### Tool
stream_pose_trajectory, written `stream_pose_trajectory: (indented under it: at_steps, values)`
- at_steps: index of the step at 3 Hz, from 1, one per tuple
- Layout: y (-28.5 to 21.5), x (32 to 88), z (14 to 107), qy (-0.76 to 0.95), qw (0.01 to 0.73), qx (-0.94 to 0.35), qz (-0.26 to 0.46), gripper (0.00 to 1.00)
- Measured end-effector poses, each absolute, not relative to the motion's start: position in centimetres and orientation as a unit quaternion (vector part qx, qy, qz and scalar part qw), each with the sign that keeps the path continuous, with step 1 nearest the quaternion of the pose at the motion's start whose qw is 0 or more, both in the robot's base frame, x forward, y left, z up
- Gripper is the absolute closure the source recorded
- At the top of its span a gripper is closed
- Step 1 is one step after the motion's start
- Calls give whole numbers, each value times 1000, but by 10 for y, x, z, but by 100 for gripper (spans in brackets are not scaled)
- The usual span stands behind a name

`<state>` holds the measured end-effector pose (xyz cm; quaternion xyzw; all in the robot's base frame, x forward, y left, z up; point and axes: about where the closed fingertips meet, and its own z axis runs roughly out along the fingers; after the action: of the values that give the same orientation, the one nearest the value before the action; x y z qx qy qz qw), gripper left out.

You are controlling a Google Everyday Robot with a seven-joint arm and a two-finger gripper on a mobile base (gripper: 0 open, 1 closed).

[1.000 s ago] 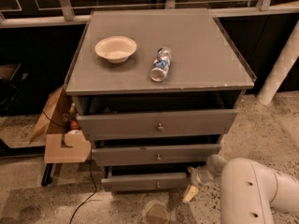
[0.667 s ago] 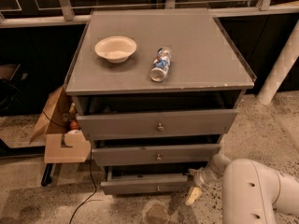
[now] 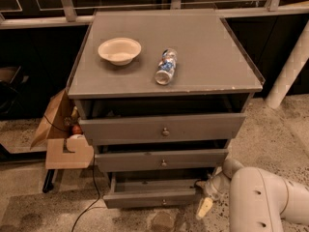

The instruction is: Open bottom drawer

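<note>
Cardboard box (image 3: pixel 67 151) and a trailing black cable (image 3: pixel 95 193) sit well to the left of the gripper (image 3: pixel 205 202), beside a grey cabinet (image 3: pixel 212 57) whose top, high above the gripper, carries a pale bowl (image 3: pixel 119 50) and a plastic bottle (image 3: pixel 165 67) lying on its side. Beneath them the top drawer (image 3: pixel 193 127) and middle drawer (image 3: pixel 130 161) stand slightly ajar. The bottom drawer (image 3: pixel 140 198), just left of the gripper and meeting it at the right-hand corner, now stands a little further out than a second ago, with a strip of its shallow box showing behind the front; its small knob (image 3: pixel 163 202) lies left of the gripper, untouched. The gripper has moved outward with that corner. It is spread wide open. The white arm (image 3: pixel 263 202) fills the floor space to its right, with a white post (image 3: pixel 289 71) far above and to the right. The drawer looks partly open, so the task seems well under way, though more pull is probably needed.
</note>
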<state>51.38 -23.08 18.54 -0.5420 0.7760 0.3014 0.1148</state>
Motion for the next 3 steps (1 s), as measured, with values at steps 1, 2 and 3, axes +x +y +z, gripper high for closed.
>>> stream_pose_trajectory:
  at_steps: [1,2,3]
  values:
    - [-232,485,196,770,74,-531,347,0]
    - [-234,461,207,765,30,-514,386,0]
    - [-240,430,218,766,-21,-488,418,0]
